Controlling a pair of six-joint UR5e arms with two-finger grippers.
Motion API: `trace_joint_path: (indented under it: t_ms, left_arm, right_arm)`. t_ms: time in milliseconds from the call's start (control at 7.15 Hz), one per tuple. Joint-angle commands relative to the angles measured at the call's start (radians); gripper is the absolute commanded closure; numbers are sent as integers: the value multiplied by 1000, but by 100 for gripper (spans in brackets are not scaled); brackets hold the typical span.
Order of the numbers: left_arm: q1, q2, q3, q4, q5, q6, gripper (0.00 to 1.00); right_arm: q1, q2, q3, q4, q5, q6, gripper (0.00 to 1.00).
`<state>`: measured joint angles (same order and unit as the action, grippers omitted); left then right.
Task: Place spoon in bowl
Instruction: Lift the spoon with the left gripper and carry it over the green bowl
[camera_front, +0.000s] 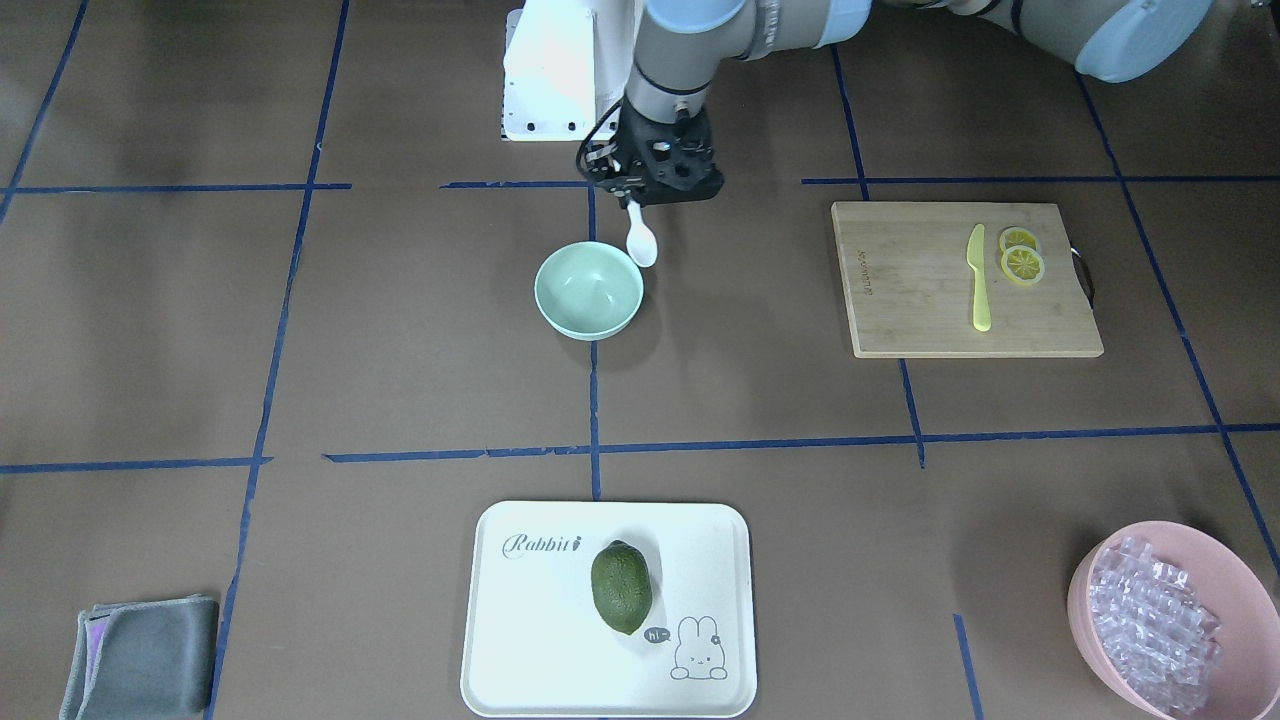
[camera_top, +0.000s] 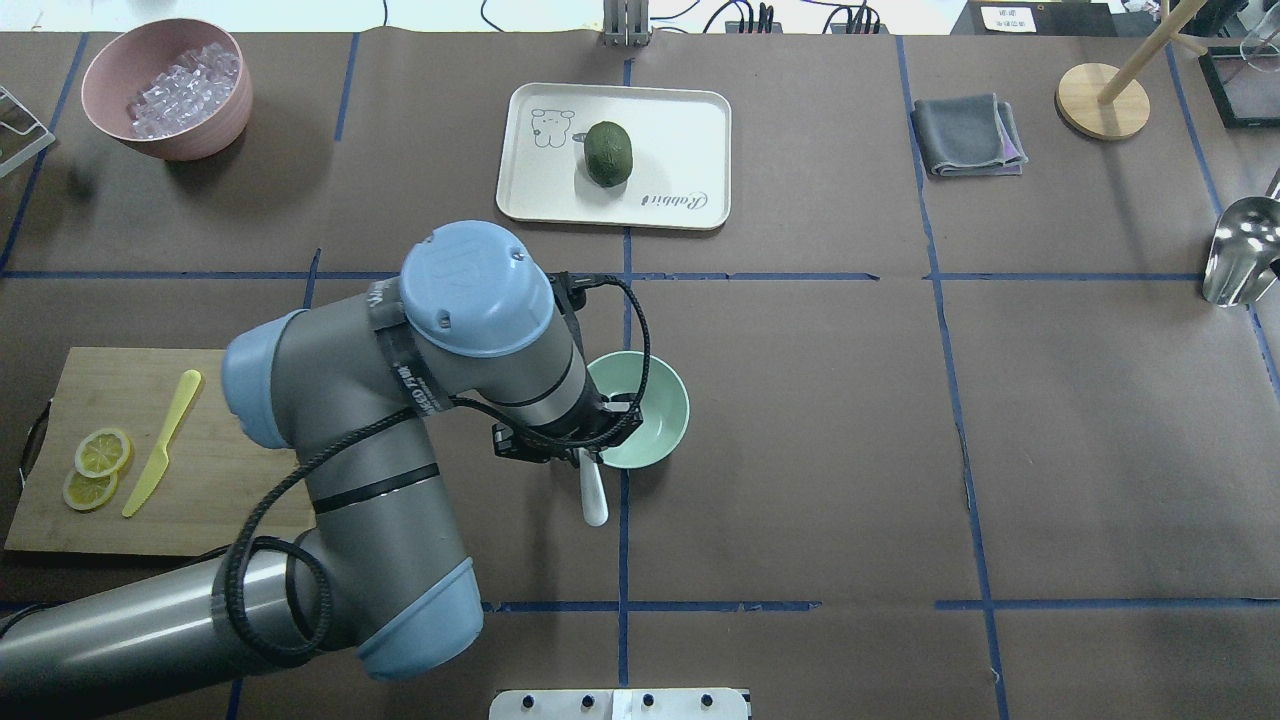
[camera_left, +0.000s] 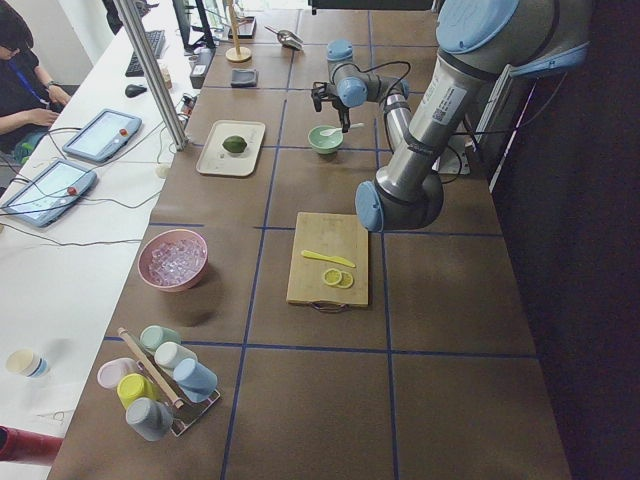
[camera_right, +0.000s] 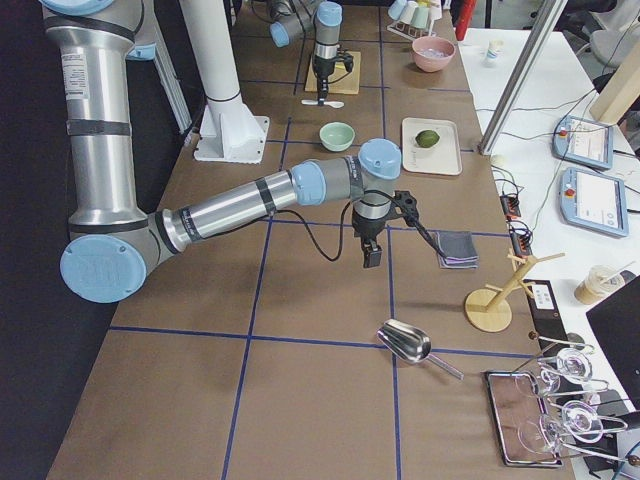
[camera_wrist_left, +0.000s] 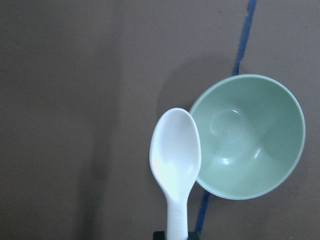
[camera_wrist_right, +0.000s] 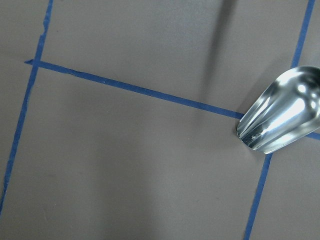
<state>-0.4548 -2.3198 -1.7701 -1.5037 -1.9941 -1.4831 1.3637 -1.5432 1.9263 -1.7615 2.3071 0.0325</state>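
The white spoon hangs scoop-down from my left gripper, which is shut on its handle. The mint-green bowl stands empty on the brown table just beside and below the scoop. In the left wrist view the spoon overlaps the bowl's left rim, held above it. In the overhead view the spoon pokes out under the left wrist next to the bowl. My right gripper shows only in the exterior right view, over bare table; it is wide open.
A wooden cutting board holds a yellow knife and lemon slices. A white tray carries a green fruit. A pink bowl of cubes, a grey cloth and a metal scoop lie further off.
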Motion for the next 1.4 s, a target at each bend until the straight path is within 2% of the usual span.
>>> trace_joint_path:
  t_ms: [0, 280, 420, 559, 979, 1119, 1259]
  left_arm:
    - [15, -85, 141, -84, 18, -25, 100]
    - [15, -90, 155, -86, 18, -20, 98]
    - [15, -89, 161, -86, 18, -16, 74]
    - [15, -83, 162, -86, 20, -14, 1]
    - [4, -78, 111, -70, 26, -13, 0]
    - [-20, -57, 63, -12, 21, 21, 0]
    - [-54, 7, -75, 155, 20, 161, 0]
  right_arm:
    - [0, 0, 0, -1, 0, 1, 0]
    - [0, 0, 0, 0, 0, 1, 0]
    - [0, 1, 0, -1, 0, 1, 0]
    - [0, 2, 0, 0, 0, 1, 0]
    - [0, 2, -1, 0, 0, 1, 0]
    - [3, -3, -9, -1, 0, -2, 0]
    - [26, -17, -50, 2, 32, -22, 0]
